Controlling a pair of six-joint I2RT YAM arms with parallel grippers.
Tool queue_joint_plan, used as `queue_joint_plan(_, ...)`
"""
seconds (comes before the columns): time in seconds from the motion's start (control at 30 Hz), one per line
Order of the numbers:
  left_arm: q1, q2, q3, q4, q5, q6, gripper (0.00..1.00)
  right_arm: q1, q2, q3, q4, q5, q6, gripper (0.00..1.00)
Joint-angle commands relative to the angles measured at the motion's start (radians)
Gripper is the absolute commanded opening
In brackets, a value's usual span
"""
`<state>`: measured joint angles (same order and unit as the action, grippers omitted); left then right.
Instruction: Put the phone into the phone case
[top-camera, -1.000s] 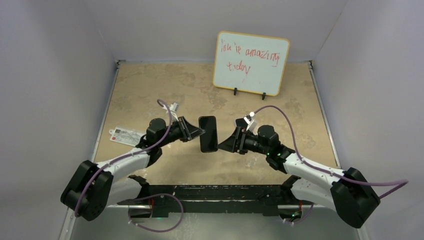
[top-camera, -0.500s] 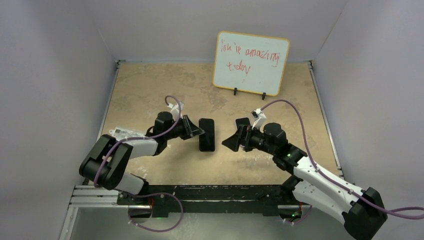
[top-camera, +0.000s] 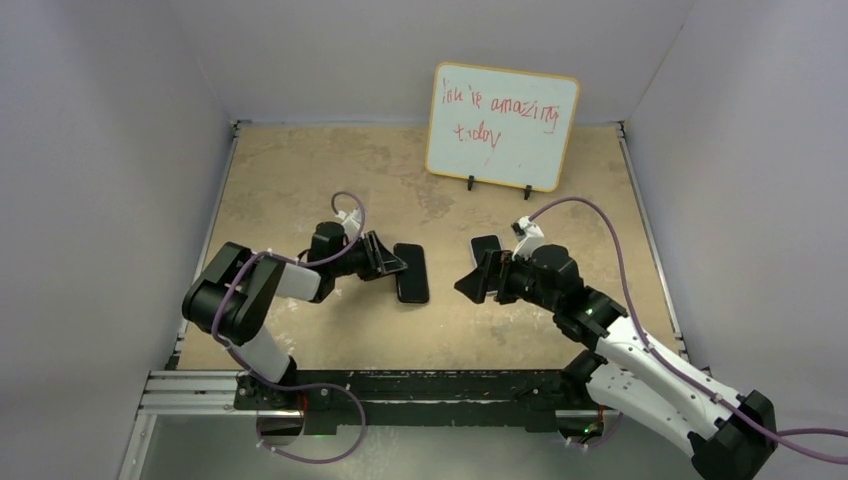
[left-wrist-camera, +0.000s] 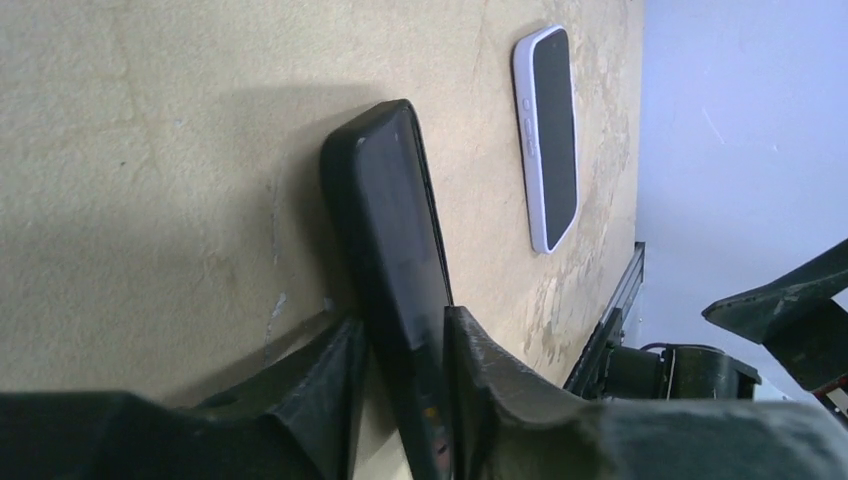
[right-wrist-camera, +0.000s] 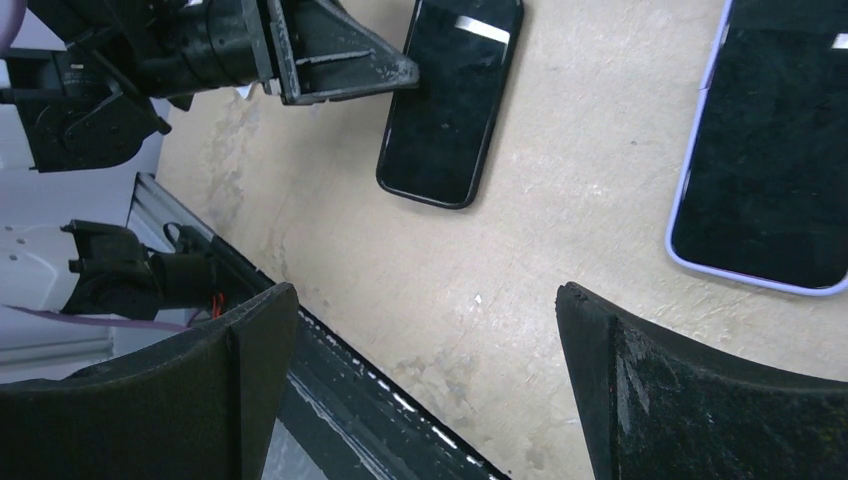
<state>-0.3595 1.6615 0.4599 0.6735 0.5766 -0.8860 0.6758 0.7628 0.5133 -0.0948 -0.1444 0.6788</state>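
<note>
Tan table (top-camera: 300, 170): blk phone case (top-camera: 411, 272) mid, white-edged phone (top-camera: 486, 246) nearby to R, whiteboard (top-camera: 502, 127) at back.

Phone case (top-camera: 411, 273) now lower, down by the tabletop (top-camera: 330, 170) as the left gripper (top-camera: 398, 266) lets go, right gripper (top-camera: 466, 287) drawn back from it, left arm folded in tighter

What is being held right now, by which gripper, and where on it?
The left gripper is letting go of the black phone case at one long edge, toward one end. The right gripper is open and holds nothing.
</note>
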Motion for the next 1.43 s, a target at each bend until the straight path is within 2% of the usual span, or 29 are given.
queue_joint_plan(0.0, 0.026, -0.035, 0.037, -0.078, 0.018, 0.104, 0.39, 0.004, -0.003, 0.084, -0.083, 0.084, -0.004, 0.99)
queue_joint_plan(0.1, 0.034, -0.103, 0.063, -0.233, -0.007, 0.182, 0.46, 0.004, 0.006, 0.117, -0.143, 0.118, 0.021, 0.99)
queue_joint_plan(0.13, 0.034, -0.129, 0.073, -0.278, -0.017, 0.206, 0.56, 0.004, 0.007, 0.127, -0.165, 0.138, 0.03, 0.99)
queue_joint_plan(0.2, 0.034, -0.189, 0.097, -0.393, -0.042, 0.259, 0.71, 0.004, 0.003, 0.145, -0.208, 0.187, 0.072, 0.99)
queue_joint_plan(0.27, 0.034, -0.255, 0.122, -0.502, -0.078, 0.301, 0.8, 0.005, -0.009, 0.155, -0.227, 0.225, 0.105, 0.99)
queue_joint_plan(0.33, 0.034, -0.332, 0.15, -0.618, -0.113, 0.341, 0.83, 0.004, -0.025, 0.163, -0.239, 0.25, 0.119, 0.99)
queue_joint_plan(0.47, 0.034, -0.454, 0.216, -0.806, -0.147, 0.406, 0.84, 0.004, -0.041, 0.19, -0.273, 0.298, 0.128, 0.99)
queue_joint_plan(0.63, 0.033, -0.61, 0.28, -0.925, -0.111, 0.447, 0.85, 0.004, -0.036, 0.253, -0.34, 0.349, 0.089, 0.99)
queue_joint_plan(0.97, 0.033, -0.891, 0.248, -0.881, 0.087, 0.391, 0.88, 0.005, -0.063, 0.329, -0.358, 0.362, 0.04, 0.99)
queue_joint_plan(1.23, 0.033, -1.006, 0.239, -0.93, 0.066, 0.403, 0.89, 0.004, -0.102, 0.314, -0.321, 0.35, 0.056, 0.99)
queue_joint_plan(1.4, 0.033, -1.019, 0.242, -0.945, 0.054, 0.403, 0.9, 0.004, -0.107, 0.305, -0.315, 0.359, 0.069, 0.99)
